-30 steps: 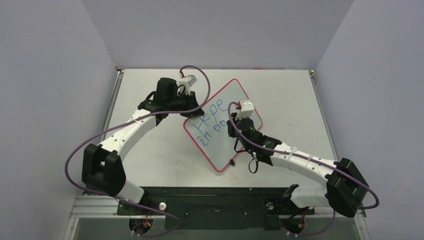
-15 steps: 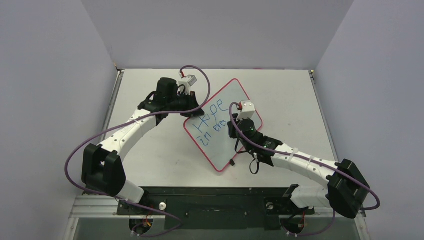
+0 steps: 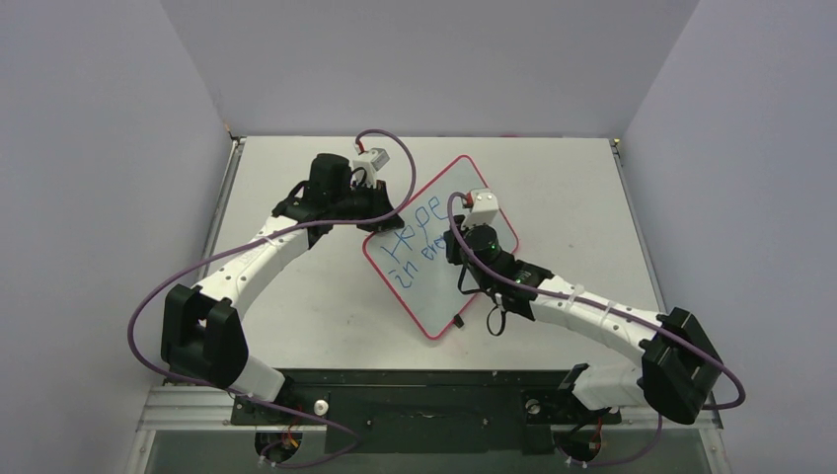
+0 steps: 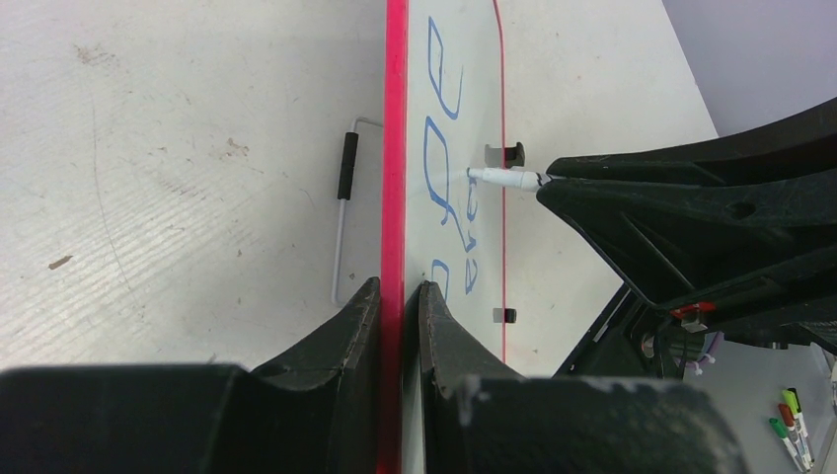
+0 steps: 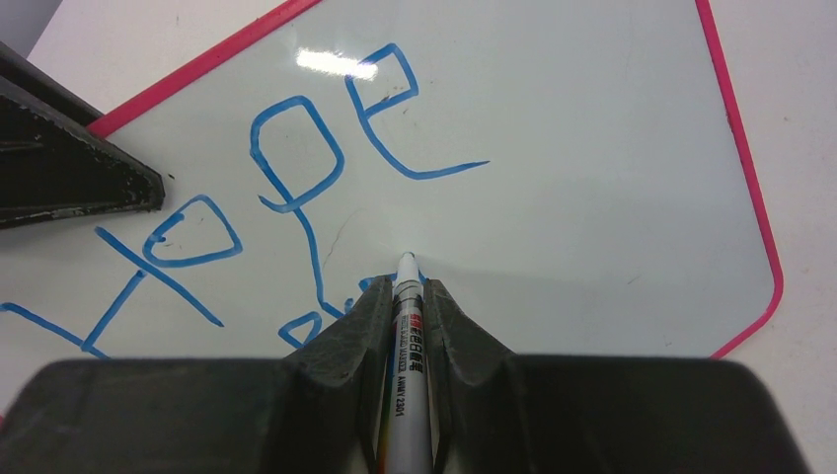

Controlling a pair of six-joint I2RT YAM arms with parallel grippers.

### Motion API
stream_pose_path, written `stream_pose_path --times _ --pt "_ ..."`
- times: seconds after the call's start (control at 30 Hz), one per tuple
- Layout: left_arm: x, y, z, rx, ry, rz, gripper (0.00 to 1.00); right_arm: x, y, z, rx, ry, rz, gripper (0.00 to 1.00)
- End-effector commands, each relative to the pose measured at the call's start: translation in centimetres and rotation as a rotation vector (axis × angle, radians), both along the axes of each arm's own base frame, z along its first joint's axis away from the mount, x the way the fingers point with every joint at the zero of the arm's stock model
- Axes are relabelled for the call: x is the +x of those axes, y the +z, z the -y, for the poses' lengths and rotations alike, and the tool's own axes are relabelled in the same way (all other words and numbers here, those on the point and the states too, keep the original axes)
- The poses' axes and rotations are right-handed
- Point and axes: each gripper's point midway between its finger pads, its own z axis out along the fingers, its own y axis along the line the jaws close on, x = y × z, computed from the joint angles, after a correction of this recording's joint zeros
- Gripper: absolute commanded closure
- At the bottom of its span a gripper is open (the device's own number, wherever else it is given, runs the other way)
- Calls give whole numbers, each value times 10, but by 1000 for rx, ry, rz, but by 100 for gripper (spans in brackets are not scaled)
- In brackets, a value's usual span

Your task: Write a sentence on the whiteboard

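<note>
Wht board [image 5: 592, 178], pink-rimmed; blue lettering [image 5: 308, 247]

Three cameras, one whiteboard [image 3: 434, 296] common to all.
Your top external sits high behind the arm bases, looking down and forward, far enough to hold the whole table [image 3: 572, 197]. Your left wrist view is close and edge-on, sighting along the board's rim from the left gripper [image 4: 398, 286]. Your right wrist view looks steeply down on the board face past the right gripper [image 5: 407, 286]. Both wrist views share the blue lettering [image 5: 292, 205] and the marker [image 5: 407, 316] tip.
</note>
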Motion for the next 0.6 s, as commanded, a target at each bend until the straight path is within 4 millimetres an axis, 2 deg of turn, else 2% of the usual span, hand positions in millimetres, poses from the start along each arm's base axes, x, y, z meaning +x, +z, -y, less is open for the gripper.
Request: stream_pose_path --times 0.0,0.17,0.4,0.57 --pt "8 6 -14 93 21 96 100 13 20 -4 23 -20 35 100" --pt "8 6 -14 92 22 97 100 17 27 3 24 -50 44 100" --pt "8 7 -14 91 22 99 100 13 45 17 42 -81 78 100" --pt "7 7 -14 89 21 98 100 12 46 23 41 -93 83 100"
